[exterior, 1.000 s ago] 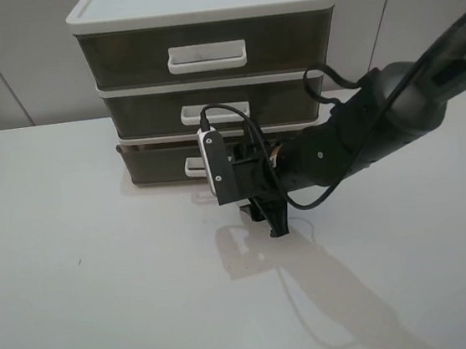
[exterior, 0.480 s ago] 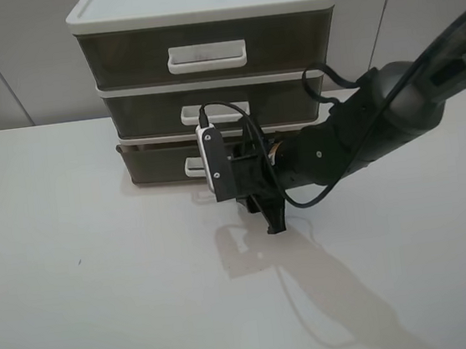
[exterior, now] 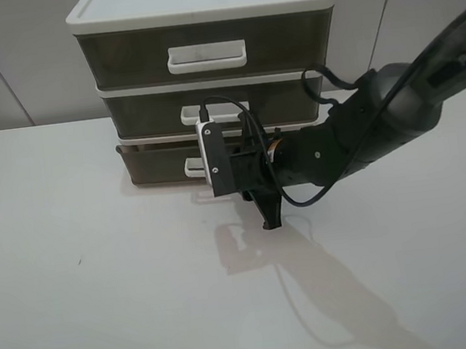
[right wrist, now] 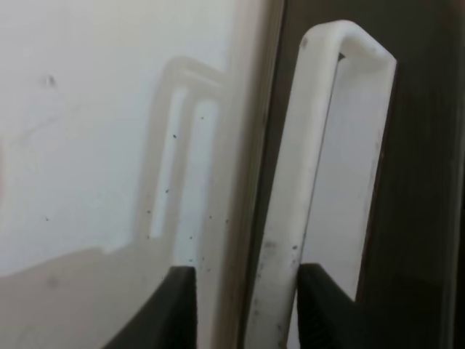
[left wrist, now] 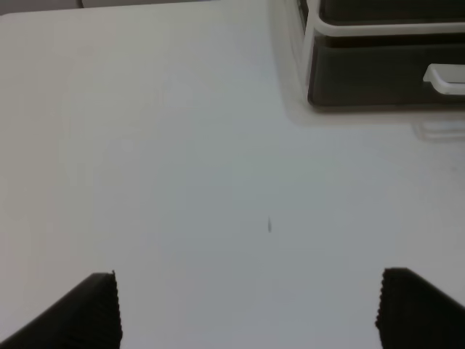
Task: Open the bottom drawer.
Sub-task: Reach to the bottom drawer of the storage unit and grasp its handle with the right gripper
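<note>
The bottom drawer (exterior: 154,164) is the lowest smoky brown tray in the white-framed unit (exterior: 197,6). Only the left end of its white loop handle (exterior: 191,168) shows. My right gripper (exterior: 215,176) reaches across to that handle. In the right wrist view the handle bar (right wrist: 301,167) runs between my two black fingertips (right wrist: 178,309). My right gripper (right wrist: 247,309) is open by a narrow gap, with one finger against the bar and the other a little off it. My left gripper (left wrist: 251,313) is open and empty above bare table, with the drawer (left wrist: 378,73) far ahead of it.
The middle drawer (exterior: 146,114) and the taller top drawer (exterior: 123,61) sit closed above. The white table (exterior: 84,276) stretches in front and to both sides. A grey wall stands behind the unit. A cable loops over my right arm (exterior: 362,126).
My right gripper has shifted slightly up and in towards the drawer front. The drawer has not visibly moved.
</note>
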### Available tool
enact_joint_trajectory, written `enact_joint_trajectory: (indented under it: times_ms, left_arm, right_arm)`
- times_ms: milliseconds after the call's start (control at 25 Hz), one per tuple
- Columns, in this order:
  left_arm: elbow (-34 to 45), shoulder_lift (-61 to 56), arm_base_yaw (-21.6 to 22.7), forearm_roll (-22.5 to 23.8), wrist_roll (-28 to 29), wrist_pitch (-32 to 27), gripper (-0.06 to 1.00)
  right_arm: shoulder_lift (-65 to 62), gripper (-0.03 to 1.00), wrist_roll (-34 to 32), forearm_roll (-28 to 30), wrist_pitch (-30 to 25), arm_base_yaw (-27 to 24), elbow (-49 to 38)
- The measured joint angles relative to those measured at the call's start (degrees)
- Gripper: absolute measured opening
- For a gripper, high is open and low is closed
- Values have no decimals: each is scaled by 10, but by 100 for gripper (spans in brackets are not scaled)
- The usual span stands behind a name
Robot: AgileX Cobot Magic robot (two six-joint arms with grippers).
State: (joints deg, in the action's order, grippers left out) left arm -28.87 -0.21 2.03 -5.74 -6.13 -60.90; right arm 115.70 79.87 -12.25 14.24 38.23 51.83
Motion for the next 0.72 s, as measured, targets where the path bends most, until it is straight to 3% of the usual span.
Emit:
enact_joint_trajectory:
  times_ms: [320, 720]
  left_arm:
    - [0, 0, 0, 0, 0, 0, 72]
    - [0, 0, 0, 0, 0, 0, 72]
  right_arm:
    - [8, 22, 0, -15, 26, 0, 0]
    - [8, 6, 0, -17, 24, 0, 0]
